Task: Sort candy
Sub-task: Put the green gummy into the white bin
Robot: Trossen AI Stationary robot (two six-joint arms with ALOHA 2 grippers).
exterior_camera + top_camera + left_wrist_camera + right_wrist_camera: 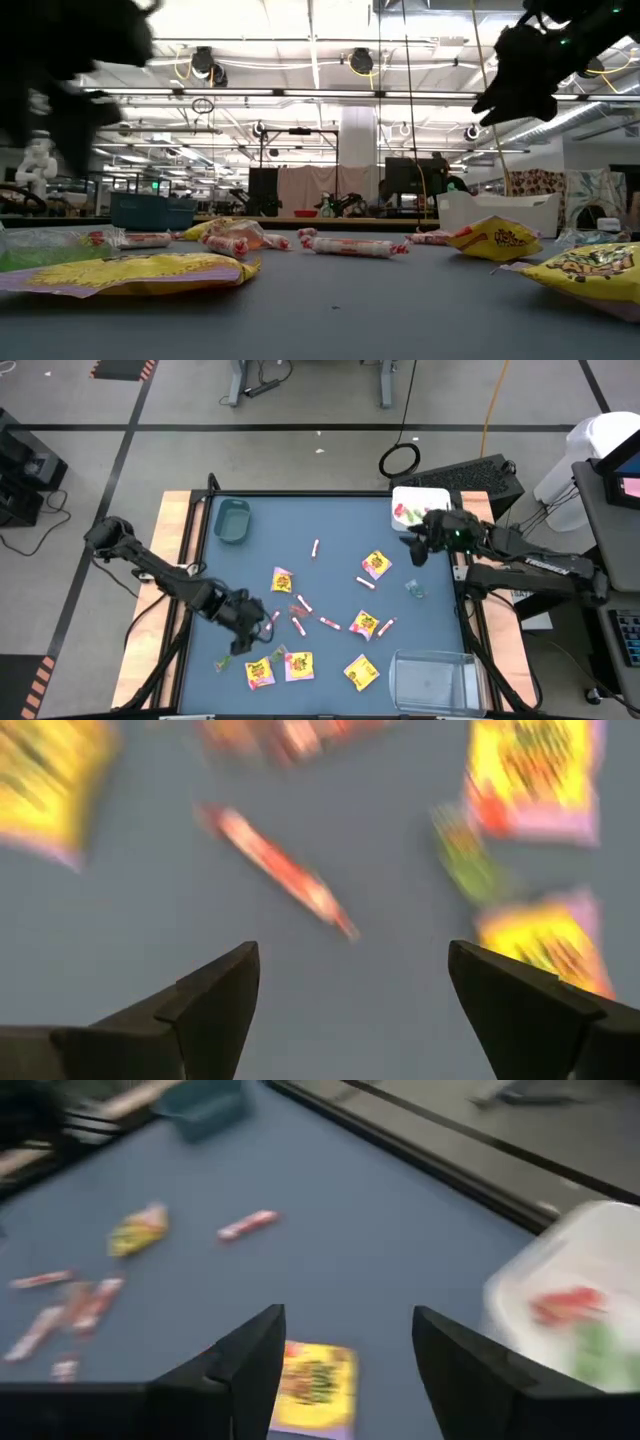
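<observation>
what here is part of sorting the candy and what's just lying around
Part of the job:
- square yellow candy packets
- thin pink-white candy sticks
- small green wrapped piece
- teal plastic bin
- white bin holding red and green pieces
- clear plastic bin

Lying about:
- black cable loop on the floor
- black keyboard

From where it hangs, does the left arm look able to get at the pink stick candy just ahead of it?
Probably yes: the left gripper hangs open over the mat, and the stick candy lies by itself on bare surface ahead, with nothing between them.
</observation>
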